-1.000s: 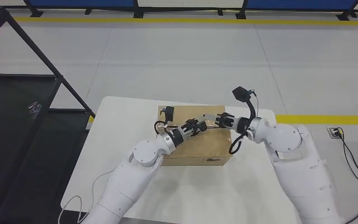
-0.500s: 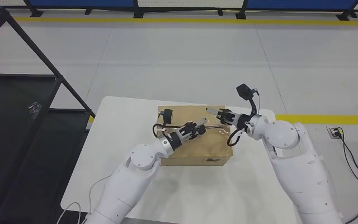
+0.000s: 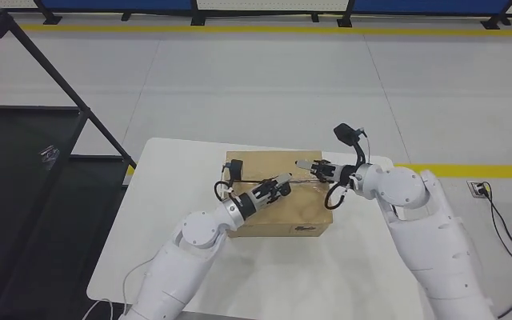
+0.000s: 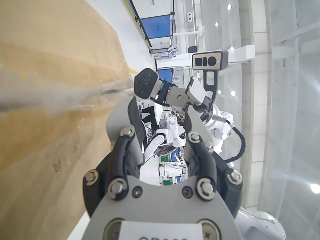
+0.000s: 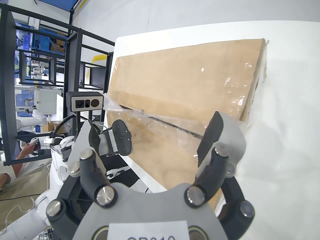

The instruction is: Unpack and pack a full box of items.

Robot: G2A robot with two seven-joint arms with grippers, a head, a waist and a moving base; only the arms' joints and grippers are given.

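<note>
box: the cardboard box (image 3: pixel 276 218) sits toward the back of the white table (image 3: pixel 160 240), flaps down and lid shut

tape: a strip of clear tape (image 5: pixel 160 122) runs along the top seam. It's wrinkled and puffed up off the cardboard, with a loose end sticking out past the box edge (can't tell if any of it is stuck to a finger)

left claw: the left gripper (image 3: pixel 280 186) hangs just above the box top near the seam, its fingers spread with nothing between them

right claw: the right gripper (image 5: pixel 153 126) is over the same lid, coming in from the opposite side. Its jaws are wide apart and hold nothing.

spacing: the two grippers face each other over the seam, tips near but not touching

off to the side: a black metal frame (image 5: pixel 6 88) stands beside the table
</note>
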